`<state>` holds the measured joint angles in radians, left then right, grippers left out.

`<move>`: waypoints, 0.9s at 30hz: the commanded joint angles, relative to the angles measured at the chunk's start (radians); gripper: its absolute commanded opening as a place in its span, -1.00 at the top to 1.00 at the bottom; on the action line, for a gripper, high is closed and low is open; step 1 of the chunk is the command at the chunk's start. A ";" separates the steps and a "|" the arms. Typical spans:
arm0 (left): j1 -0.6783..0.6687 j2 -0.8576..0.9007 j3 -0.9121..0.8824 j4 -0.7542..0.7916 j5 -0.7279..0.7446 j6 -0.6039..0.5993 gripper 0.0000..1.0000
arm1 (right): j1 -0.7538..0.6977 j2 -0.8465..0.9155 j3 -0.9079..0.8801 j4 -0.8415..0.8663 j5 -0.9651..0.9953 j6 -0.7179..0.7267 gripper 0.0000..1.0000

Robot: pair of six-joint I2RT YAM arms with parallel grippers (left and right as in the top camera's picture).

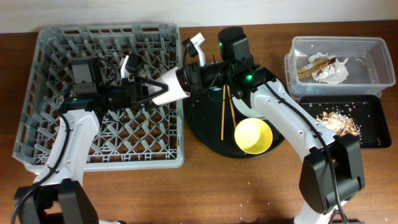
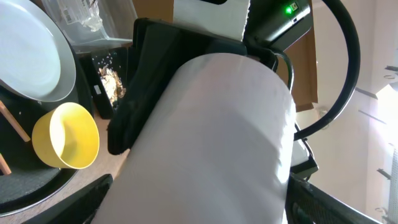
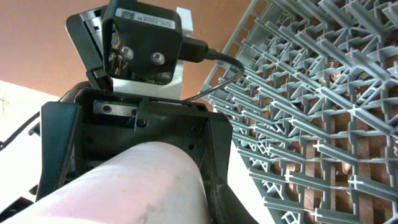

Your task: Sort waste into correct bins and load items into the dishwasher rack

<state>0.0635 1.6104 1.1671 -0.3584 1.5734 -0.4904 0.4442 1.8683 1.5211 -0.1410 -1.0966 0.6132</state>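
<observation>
Two claws meet on one pink-white cup. Right claw: jaws narrow, closed on the cup's right end and holding it level in the air. Left claw: jaws spread wide on either side of the cup's left end; contact cannot be confirmed. The cup hangs over the right edge of the one grey rack. Further right, one round black tray carries two chopsticks, one yellow bowl and one white plate. Far right: one clear tub and one shallow black tray.
</observation>
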 commanded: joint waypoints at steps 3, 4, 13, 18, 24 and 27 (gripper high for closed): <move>-0.005 -0.006 -0.001 -0.002 0.000 0.012 -0.68 | -0.006 -0.003 0.014 0.022 -0.011 0.024 0.72; -0.005 -0.006 -0.001 -0.002 0.000 0.012 -0.68 | -0.006 -0.003 0.014 0.021 -0.015 0.024 0.72; -0.005 -0.006 -0.001 -0.001 -0.001 0.013 -0.22 | -0.006 -0.003 0.014 0.001 -0.037 0.023 0.74; -0.005 -0.006 -0.001 0.010 -0.010 0.013 -0.14 | -0.006 -0.003 0.014 -0.005 -0.049 0.020 0.75; -0.004 -0.006 -0.001 0.019 -0.025 0.012 -0.58 | -0.006 -0.003 0.014 -0.028 -0.056 0.013 0.83; 0.004 -0.006 -0.001 0.079 -0.025 -0.004 -0.86 | -0.006 -0.003 0.014 -0.036 -0.060 0.013 0.84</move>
<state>0.0635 1.6085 1.1667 -0.3187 1.5585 -0.4782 0.4320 1.8751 1.5208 -0.1722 -1.1290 0.6430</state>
